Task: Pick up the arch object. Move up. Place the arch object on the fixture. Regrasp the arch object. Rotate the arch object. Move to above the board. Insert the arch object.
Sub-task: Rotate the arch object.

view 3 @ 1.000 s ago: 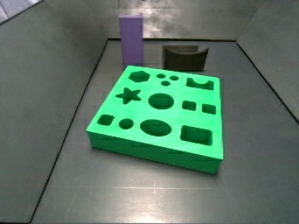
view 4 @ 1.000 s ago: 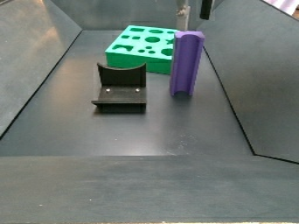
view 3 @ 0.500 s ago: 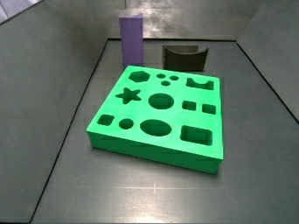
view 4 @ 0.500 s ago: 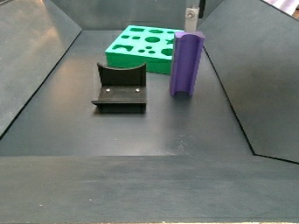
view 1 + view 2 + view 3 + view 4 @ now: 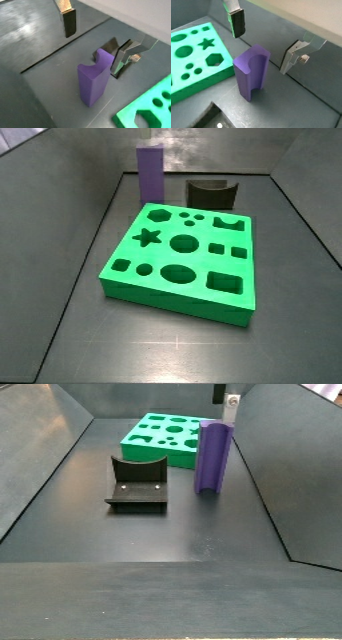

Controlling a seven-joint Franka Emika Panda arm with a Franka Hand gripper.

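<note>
The arch object (image 5: 214,457) is seen upright, long axis vertical, right of the fixture (image 5: 138,482) at frame centre. The claw (image 5: 264,42) is held open above it, fingers (image 5: 237,24) flanking the block, untouched.

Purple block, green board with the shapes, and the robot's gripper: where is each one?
arch object (image 5: 213,459): side view, middle of its front face.
board (image 5: 160,278): side view, bare top between cutouts.
gripper (image 5: 264,42): wrist view, open, above the block, midway between fingertips.
</note>
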